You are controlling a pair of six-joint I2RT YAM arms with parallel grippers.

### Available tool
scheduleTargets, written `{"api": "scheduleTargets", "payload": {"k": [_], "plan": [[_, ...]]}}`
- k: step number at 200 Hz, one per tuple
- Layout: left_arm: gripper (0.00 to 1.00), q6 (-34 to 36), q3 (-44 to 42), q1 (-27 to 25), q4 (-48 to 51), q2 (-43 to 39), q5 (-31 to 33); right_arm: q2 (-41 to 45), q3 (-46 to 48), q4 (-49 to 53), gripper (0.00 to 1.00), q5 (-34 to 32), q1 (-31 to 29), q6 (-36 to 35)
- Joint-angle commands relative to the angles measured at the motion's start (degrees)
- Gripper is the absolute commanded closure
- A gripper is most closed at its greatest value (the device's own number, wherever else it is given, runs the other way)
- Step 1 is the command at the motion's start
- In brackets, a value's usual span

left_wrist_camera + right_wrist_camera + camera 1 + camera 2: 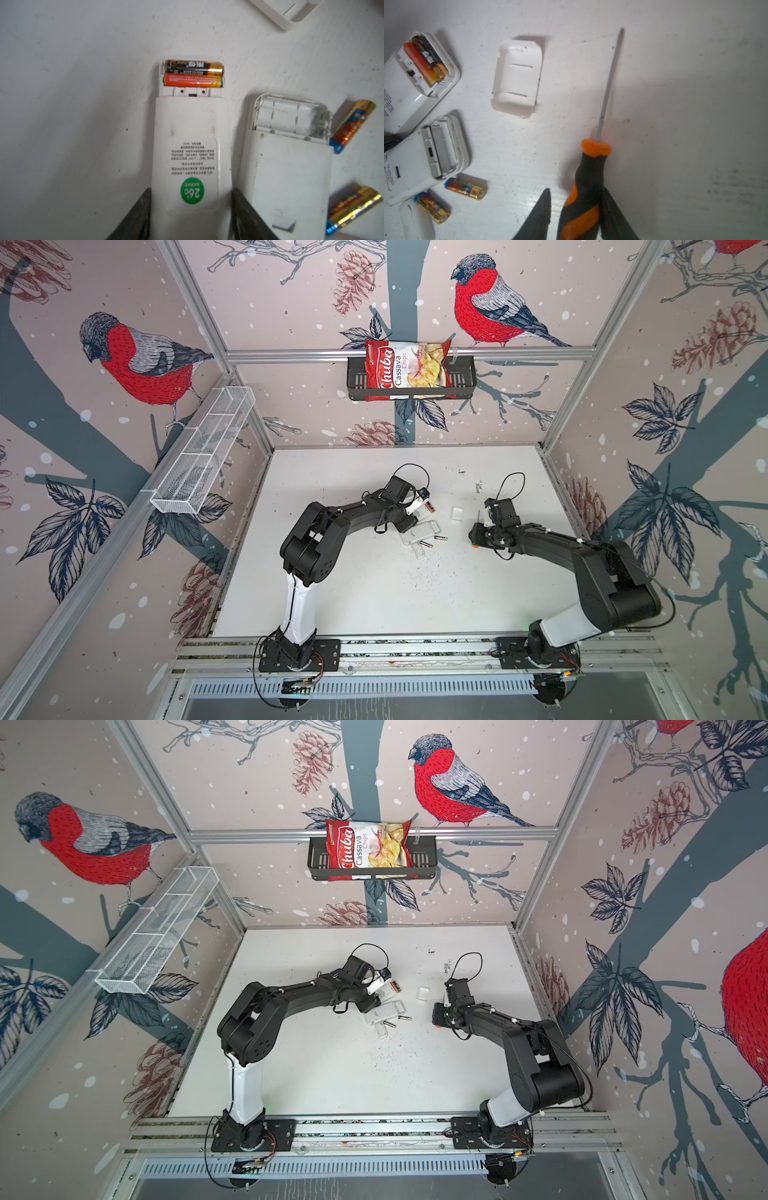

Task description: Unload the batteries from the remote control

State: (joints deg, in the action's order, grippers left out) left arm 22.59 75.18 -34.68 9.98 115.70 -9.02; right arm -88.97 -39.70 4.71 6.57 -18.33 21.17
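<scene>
In the left wrist view my left gripper (191, 190) is open around a white remote control (191, 128), one finger on each long side. Its uncovered compartment holds two batteries, one black (193, 67) and one orange (191, 81). A second remote (286, 166) lies alongside with an empty compartment, and two loose gold-ended batteries (353, 124) (353, 209) lie next to it. My right gripper (576, 189) is open around the orange-and-black handle of a screwdriver (591, 166): one finger touches it and a gap shows at the other. In a top view the left gripper (415, 506) and right gripper (478, 539) are apart.
A white battery cover (518, 76) lies between the remotes and the screwdriver's shaft. Another white cover (417, 222) lies by the loose batteries. A chips bag (407, 366) sits in a black basket on the back wall, and a white wire basket (203, 452) hangs on the left wall.
</scene>
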Motion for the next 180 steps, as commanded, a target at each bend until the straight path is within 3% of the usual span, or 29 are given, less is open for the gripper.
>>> {"api": "scheduleTargets", "payload": {"k": [1,32,66,100,134,153,180], "plan": [[0.33,-1.4,-0.7,0.4,0.5,-2.2,-1.7,-2.0,-1.4,3.0,0.66,-3.6,-1.5,1.0],[0.03,-4.6,-2.4,1.8,-2.8,-7.2,-2.7,-4.8,-4.0,4.7,0.82,-6.2,-3.0,0.9],[0.03,-10.2,-5.2,2.4,-10.0,-13.6,-3.0,-5.9,-5.8,6.3,0.92,-7.6,-3.7,0.0],[0.03,-19.6,-11.7,2.5,-22.7,-19.6,-2.3,-2.0,-7.0,7.0,0.96,-8.4,-4.3,-3.0],[0.04,-34.2,-20.1,3.5,-37.4,-23.1,0.6,7.0,-4.0,-0.9,0.97,2.3,-4.9,-8.1],[0.07,-43.1,-23.0,5.4,-43.8,-23.2,-3.5,11.1,-2.0,-7.5,0.99,11.2,-5.0,-9.3],[0.07,-50.5,-26.6,7.5,-55.2,-23.9,-9.2,13.9,-1.8,-13.8,0.99,19.1,-6.0,-11.6]]}}
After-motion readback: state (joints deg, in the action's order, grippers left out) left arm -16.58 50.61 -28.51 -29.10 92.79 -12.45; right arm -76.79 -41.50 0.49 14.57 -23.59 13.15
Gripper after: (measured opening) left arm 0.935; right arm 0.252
